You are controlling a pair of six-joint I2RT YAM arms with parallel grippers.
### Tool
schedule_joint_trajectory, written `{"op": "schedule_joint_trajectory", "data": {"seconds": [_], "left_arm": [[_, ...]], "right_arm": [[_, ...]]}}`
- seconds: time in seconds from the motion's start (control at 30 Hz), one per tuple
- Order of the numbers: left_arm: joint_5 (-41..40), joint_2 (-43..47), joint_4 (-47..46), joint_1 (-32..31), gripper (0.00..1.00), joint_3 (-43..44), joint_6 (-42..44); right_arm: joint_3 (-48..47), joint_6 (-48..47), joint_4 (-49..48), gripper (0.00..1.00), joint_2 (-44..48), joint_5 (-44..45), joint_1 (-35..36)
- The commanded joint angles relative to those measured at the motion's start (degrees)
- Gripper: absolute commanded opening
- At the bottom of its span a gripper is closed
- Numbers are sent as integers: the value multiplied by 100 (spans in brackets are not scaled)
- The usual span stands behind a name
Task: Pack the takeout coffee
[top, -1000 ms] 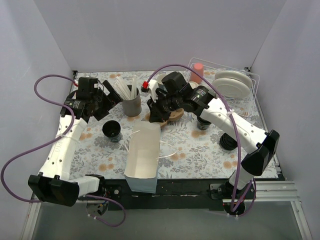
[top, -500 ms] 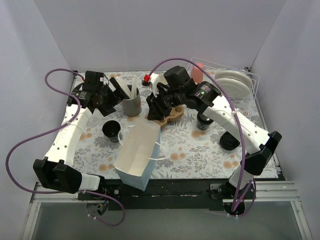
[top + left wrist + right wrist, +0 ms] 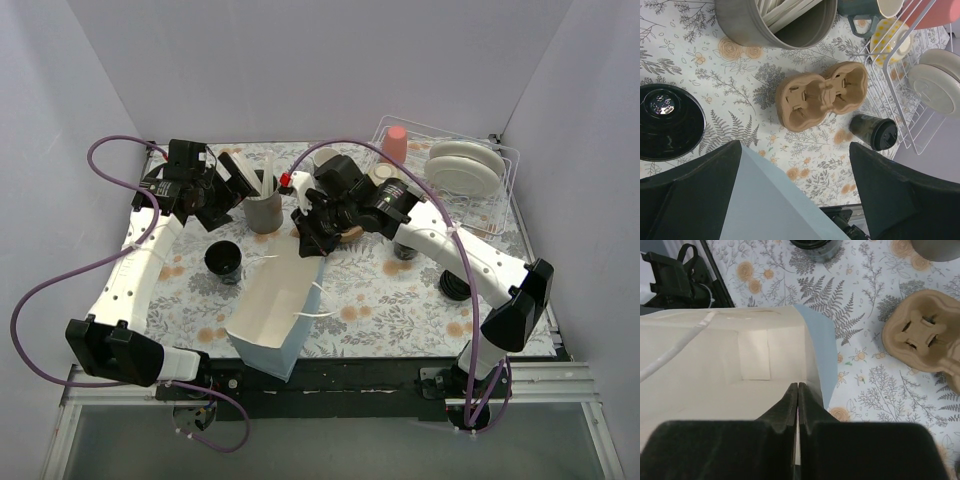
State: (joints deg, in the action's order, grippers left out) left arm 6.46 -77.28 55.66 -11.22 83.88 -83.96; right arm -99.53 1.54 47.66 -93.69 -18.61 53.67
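Note:
The paper bag (image 3: 268, 312), pale blue outside and cream inside (image 3: 715, 355), leans over at the table's front middle. My right gripper (image 3: 309, 240) is shut on its upper rim; a thin bag wall sits pinched between the closed fingers (image 3: 798, 386). One black lidded takeout coffee cup (image 3: 222, 258) stands left of the bag (image 3: 665, 122). One more stands at the right (image 3: 405, 247) (image 3: 456, 284), beside a stack of black lids. My left gripper (image 3: 222, 194) hovers open above the table behind that left cup, holding nothing (image 3: 794, 146).
A tan cardboard cup carrier (image 3: 820, 99) lies behind the bag, partly under my right arm. A grey cup of white straws (image 3: 263, 208) stands at the back. The wire dish rack (image 3: 497, 205) with plates and a pink cup fills the back right.
My right gripper stayed shut on the bag's rim and dipped a little. The bag swung, its bottom now toward the front left. My left gripper drew back a little.

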Motion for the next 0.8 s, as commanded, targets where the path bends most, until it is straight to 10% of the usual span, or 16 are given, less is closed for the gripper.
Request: {"op": "schedule_joint_trajectory", "data": {"seconds": [0.0, 0.33, 0.77], "left_arm": [[101, 2, -20, -11, 87, 190, 38], [84, -77, -161, -11, 87, 252, 12], [110, -112, -55, -11, 87, 314, 117]], "right_arm": [[-128, 197, -152, 1, 315, 612, 3], [-1060, 180, 297, 45, 140, 508, 3], [-665, 13, 86, 57, -87, 754, 3]]}}
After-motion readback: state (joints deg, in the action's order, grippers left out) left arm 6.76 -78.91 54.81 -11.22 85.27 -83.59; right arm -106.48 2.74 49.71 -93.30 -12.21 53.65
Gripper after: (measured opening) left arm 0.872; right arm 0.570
